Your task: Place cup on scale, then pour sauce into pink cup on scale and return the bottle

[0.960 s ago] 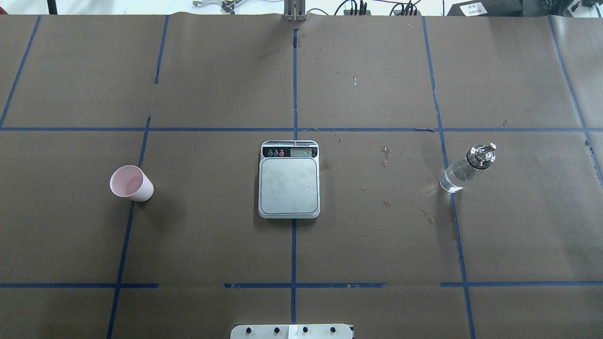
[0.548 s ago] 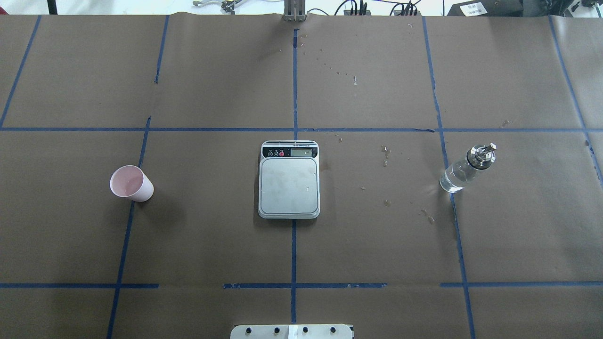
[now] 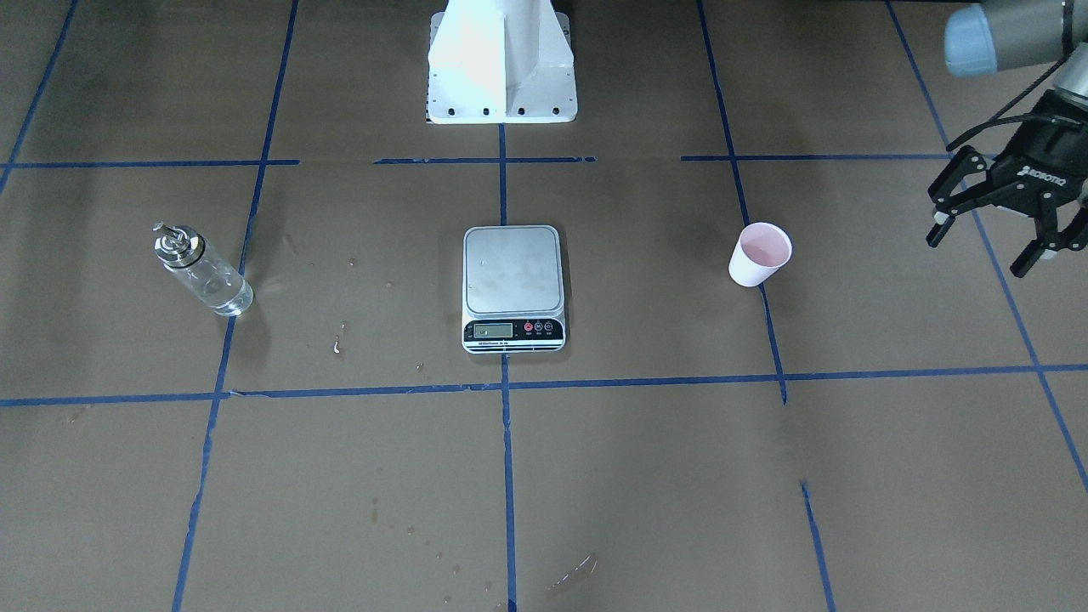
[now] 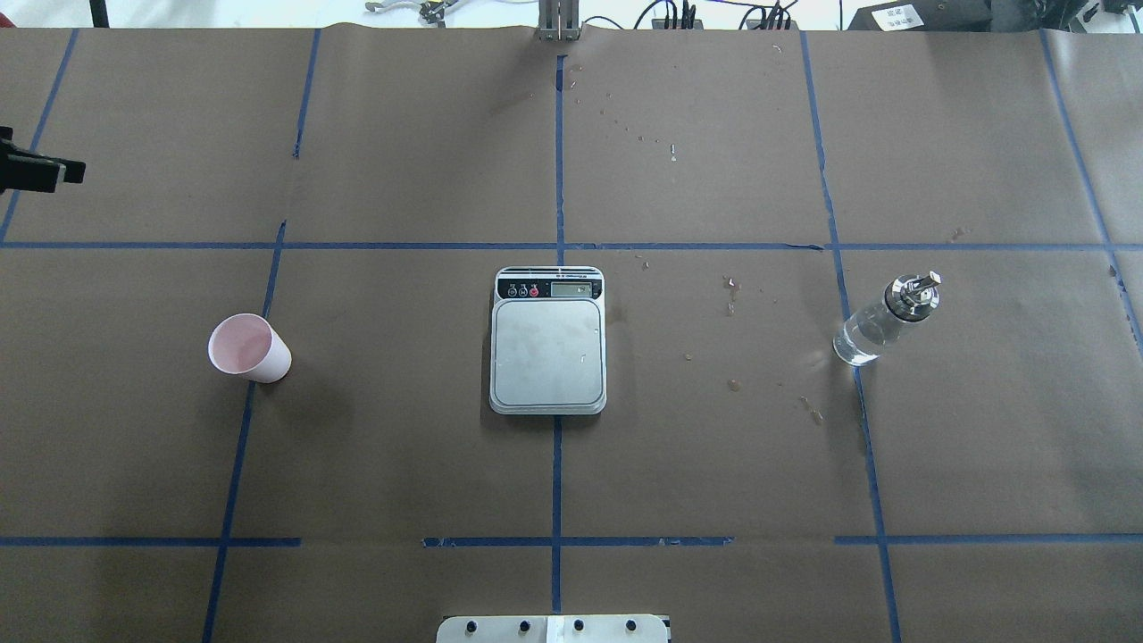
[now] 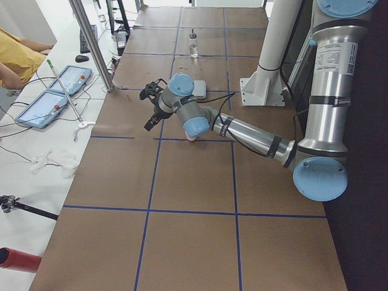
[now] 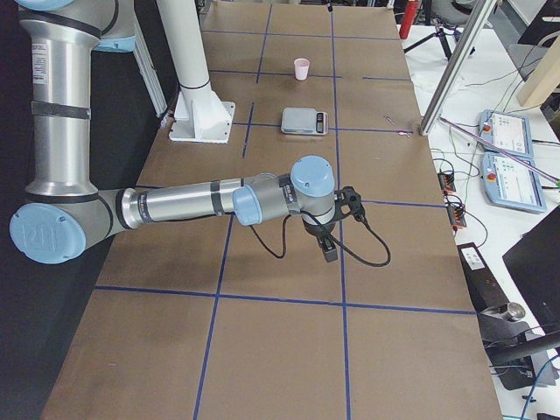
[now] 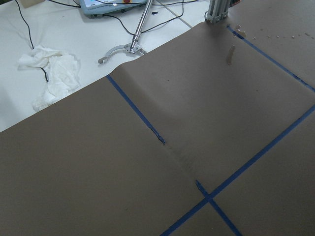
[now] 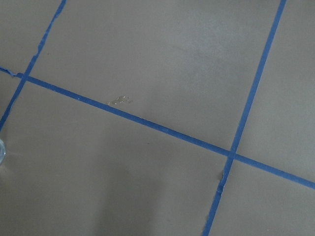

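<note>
The pink cup (image 4: 248,348) stands upright on the brown paper, left of the scale (image 4: 547,353); it also shows in the front view (image 3: 759,253). The scale's (image 3: 512,272) silver platform is bare. The glass bottle (image 4: 880,326) with clear sauce stands upright far right of the scale, and shows in the front view (image 3: 200,272). My left gripper (image 3: 977,253) is open and empty, above the table out past the cup; a black tip of it (image 4: 36,170) shows at the overhead view's left edge. My right gripper (image 6: 328,249) shows only in the right side view, far from the bottle; it is open.
The robot's white base mount (image 3: 501,68) stands at the near table edge in front of the scale. Small drops (image 4: 732,295) lie on the paper between scale and bottle. An aluminium post (image 4: 558,22) stands at the far edge. Tablets (image 5: 57,91) lie beyond the table.
A black tip of my left gripper has come into the overhead view at its left edge. Cup, scale and bottle have not moved.
</note>
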You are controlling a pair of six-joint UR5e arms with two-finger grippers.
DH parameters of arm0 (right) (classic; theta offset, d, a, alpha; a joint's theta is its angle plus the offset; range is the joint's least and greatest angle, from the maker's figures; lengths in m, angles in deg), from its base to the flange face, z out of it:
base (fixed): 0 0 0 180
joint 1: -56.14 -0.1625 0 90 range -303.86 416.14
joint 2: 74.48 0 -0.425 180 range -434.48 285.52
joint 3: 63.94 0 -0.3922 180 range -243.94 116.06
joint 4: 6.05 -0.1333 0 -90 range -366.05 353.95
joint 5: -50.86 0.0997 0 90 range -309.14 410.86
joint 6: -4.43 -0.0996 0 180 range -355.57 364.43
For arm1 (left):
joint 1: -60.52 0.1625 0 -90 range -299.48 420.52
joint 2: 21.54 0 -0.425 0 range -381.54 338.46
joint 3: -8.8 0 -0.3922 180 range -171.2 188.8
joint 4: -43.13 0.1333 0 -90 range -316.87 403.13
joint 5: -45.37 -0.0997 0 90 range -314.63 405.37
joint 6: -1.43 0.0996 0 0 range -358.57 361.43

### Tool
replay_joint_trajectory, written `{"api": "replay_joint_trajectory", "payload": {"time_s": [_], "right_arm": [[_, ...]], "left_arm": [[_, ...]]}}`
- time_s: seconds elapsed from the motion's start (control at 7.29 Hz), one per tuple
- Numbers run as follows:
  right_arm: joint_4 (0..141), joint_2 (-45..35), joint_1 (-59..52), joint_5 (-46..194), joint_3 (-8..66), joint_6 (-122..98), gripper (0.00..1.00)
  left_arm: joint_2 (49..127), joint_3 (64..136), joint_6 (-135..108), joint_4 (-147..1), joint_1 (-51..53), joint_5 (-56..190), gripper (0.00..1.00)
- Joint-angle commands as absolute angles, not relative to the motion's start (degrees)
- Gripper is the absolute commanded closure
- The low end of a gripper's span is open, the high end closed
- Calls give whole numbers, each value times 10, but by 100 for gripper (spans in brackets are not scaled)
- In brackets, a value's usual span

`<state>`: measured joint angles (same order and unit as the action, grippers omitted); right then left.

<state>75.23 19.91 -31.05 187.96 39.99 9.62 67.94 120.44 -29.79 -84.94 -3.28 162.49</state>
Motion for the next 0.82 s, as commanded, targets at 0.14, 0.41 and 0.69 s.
{"api": "replay_joint_trajectory", "payload": {"time_s": [0.14, 0.41, 0.69], "right_arm": [[711, 217, -311, 1876, 387, 96, 0], [711, 218, -311, 1877, 387, 93, 0], [711, 217, -311, 1877, 390, 80, 0]], "left_arm": [[664, 1228, -571, -849, 161, 1473, 18], [661, 1218, -663, -848, 215, 1436, 39], [647, 1210, -662, -847, 216, 1435, 39]]}}
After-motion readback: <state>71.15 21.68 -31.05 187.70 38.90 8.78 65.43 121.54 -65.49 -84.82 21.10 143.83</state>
